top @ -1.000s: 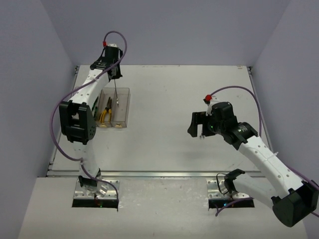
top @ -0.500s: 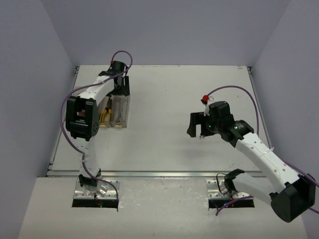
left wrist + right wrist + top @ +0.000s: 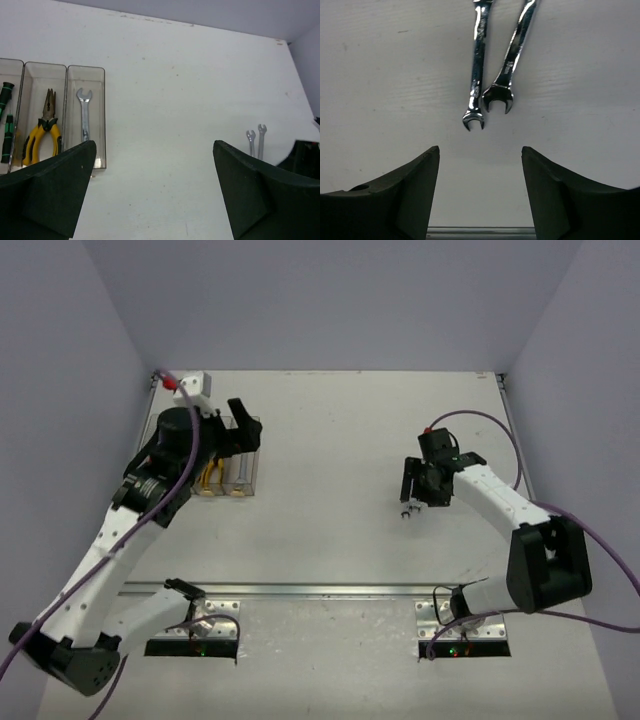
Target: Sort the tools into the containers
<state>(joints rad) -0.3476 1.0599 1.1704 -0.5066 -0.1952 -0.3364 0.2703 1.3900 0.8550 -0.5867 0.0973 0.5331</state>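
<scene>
White table (image 3: pixel 330 460), lavender walls (image 3: pixel 330 300)

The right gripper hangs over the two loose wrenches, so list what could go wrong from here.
1. The small wrench and the big wrench lie close together, heads side by side. The open right gripper could grab both or knock one askew.
2. The bin with the binned wrench is narrow, so a tilted drop might catch its rim.
</scene>
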